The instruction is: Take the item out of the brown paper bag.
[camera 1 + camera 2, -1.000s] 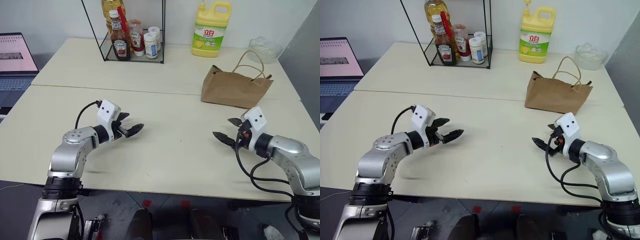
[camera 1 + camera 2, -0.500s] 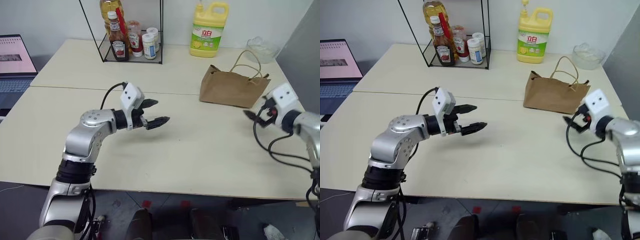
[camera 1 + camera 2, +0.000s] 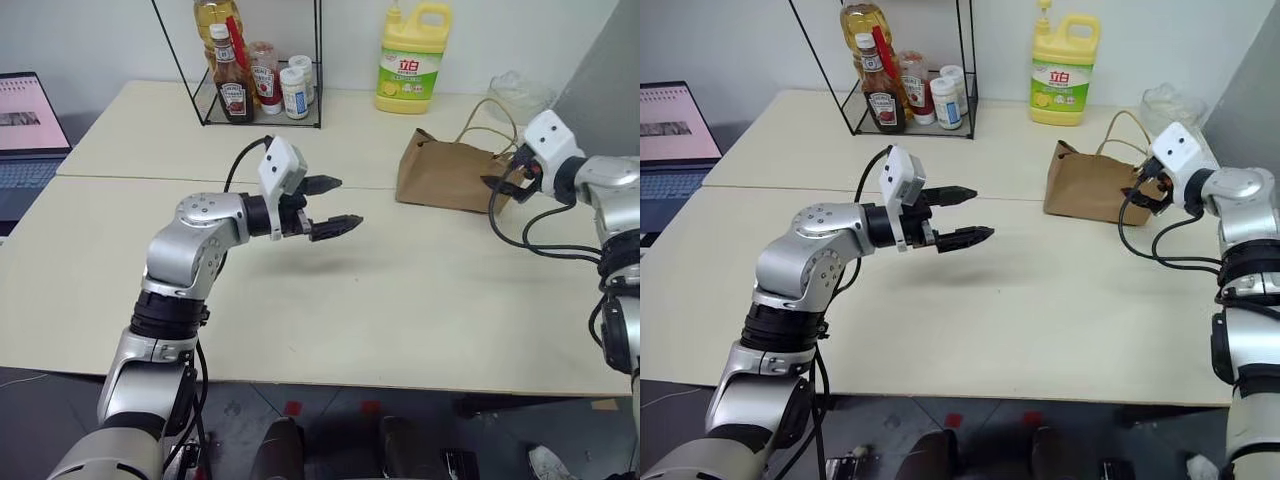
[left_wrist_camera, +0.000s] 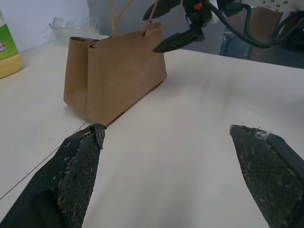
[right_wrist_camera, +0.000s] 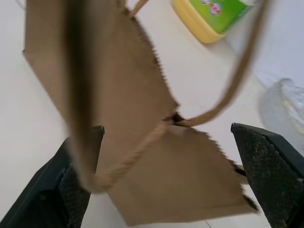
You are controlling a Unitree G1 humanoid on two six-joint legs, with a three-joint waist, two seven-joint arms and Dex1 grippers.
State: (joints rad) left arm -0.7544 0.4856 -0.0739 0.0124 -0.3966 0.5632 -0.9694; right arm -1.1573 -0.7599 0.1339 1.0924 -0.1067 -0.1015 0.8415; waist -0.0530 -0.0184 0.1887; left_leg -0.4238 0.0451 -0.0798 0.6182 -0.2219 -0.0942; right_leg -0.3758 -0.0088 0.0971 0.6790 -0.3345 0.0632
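The small crumpled kraft-brown paper bag [image 3: 452, 177] with tan cord loop handles [image 5: 228, 97] stands upright on the pale desk [image 3: 400, 300]. The right gripper [image 4: 173, 28], released and wide, sits at its top edge, apparently placed to catch the handles. The left gripper [image 3: 330, 207] hovers spread, well apart, aimed bagward. The item is presumably inside the bag, hidden.

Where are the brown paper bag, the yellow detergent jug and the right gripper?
brown paper bag [image 3: 445, 178], left eye view, front face.
yellow detergent jug [image 3: 410, 62], left eye view, label.
right gripper [image 4: 175, 26], left wrist view, midway between its fingertips.
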